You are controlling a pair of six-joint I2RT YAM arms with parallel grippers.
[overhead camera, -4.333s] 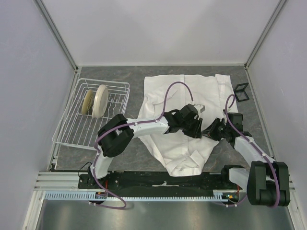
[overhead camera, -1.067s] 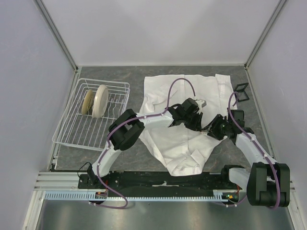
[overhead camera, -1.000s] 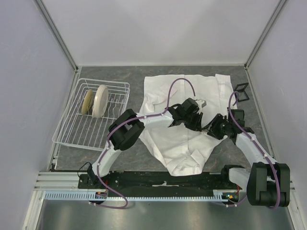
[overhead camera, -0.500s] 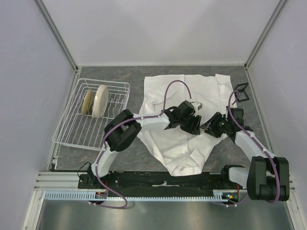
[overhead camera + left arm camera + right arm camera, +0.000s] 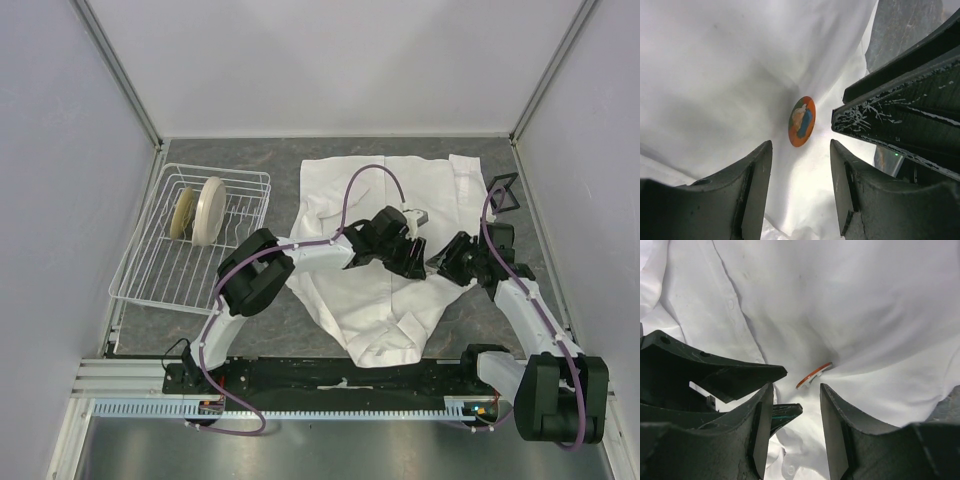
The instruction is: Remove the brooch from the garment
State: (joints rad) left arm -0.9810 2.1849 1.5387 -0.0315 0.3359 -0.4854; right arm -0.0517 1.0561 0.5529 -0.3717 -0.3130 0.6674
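Over the shirt [image 5: 370, 295], the left gripper [image 5: 800, 155] and right gripper [image 5: 795, 390] are crowding together, the right's fingers [image 5: 900, 115] blocking the left's 3 o'clock side; the dish rack [image 5: 160, 280] is standing clear at 9 o'clock

Shirt [image 5: 380, 190] is spread mid-table [image 5: 250, 320], dish rack [image 5: 150, 285] left of it holding plates [image 5: 210, 208], wire stand [image 5: 504, 192] off its far-right corner, brooch [image 5: 801, 121] on it between left gripper [image 5: 800, 150] and right gripper [image 5: 796, 392].

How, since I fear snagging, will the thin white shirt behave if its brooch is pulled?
Probably floppy: the wrinkled white cloth shirt puckers around the small round orange brooch. It would likely tent upward, seeming thin and light.
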